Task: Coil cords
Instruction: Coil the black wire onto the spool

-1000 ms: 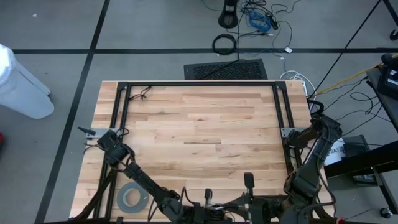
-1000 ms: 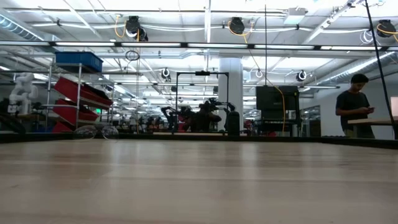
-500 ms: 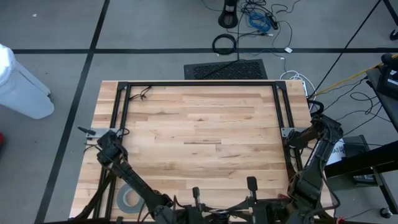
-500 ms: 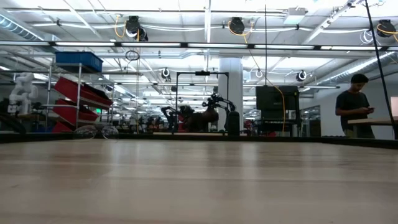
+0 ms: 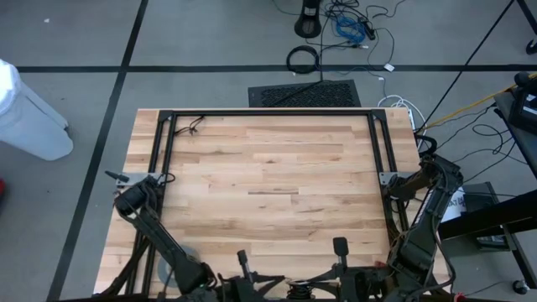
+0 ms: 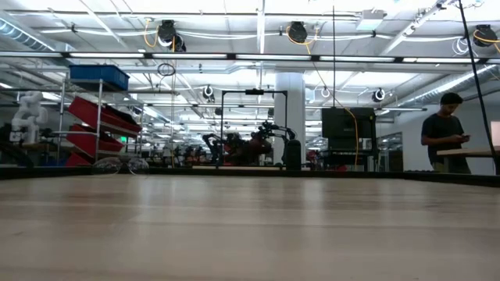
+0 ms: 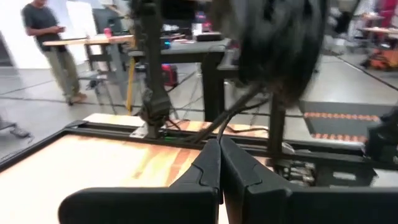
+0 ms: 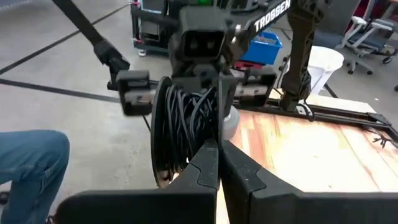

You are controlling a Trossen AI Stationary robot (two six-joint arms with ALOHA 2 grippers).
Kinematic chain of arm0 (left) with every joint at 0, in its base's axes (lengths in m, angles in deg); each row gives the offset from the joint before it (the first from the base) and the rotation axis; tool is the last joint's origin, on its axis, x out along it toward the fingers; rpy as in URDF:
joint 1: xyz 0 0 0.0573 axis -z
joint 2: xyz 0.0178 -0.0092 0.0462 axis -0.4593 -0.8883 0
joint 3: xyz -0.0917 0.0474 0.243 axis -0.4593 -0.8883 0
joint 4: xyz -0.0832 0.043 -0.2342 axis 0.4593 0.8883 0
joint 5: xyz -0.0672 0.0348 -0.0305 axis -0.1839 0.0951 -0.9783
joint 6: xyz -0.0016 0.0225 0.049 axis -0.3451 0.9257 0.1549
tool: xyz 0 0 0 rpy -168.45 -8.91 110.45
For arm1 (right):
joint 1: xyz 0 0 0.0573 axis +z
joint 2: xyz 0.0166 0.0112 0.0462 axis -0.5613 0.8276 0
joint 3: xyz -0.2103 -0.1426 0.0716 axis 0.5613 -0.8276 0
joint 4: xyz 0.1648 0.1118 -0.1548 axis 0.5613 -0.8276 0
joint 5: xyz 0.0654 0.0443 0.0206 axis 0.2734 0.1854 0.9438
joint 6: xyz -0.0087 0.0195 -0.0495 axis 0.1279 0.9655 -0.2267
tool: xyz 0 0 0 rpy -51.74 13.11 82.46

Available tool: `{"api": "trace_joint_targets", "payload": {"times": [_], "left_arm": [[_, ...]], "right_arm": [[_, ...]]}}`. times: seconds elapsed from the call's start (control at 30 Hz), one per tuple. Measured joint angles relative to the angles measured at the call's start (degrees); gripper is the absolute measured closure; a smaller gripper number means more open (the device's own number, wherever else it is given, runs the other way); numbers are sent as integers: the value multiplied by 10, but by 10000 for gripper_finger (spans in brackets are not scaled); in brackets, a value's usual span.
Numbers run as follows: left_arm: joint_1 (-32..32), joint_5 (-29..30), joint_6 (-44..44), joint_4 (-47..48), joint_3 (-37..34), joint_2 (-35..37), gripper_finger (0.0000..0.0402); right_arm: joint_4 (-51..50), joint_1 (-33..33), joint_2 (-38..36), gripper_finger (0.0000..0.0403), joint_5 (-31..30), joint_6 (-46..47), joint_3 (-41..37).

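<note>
Both pincers are pressed together at the near edge of the table (image 5: 268,176), the left pincer (image 7: 219,163) and the right pincer (image 8: 218,163) each facing the other arm, while the cords (image 5: 195,125) lie at the far left corner.

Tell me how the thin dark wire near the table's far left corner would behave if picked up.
Probably floppy: the thin dark wire lies in loose kinked bends on the table, so it would likely droop. Likely very light, being so thin. It may snag on the black frame close by.
</note>
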Motion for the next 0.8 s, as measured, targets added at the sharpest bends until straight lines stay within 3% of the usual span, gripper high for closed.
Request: {"api": "trace_joint_targets", "payload": {"times": [0.2, 0.8], "left_arm": [[4, 19, -20, 41, 0, 13, 400], [23, 77, -65, 39, 0, 38, 400]], "right_arm": [[-14, 0, 0, 403, 0, 0, 0], [-103, -58, 8, 403, -4, 14, 0]]}}
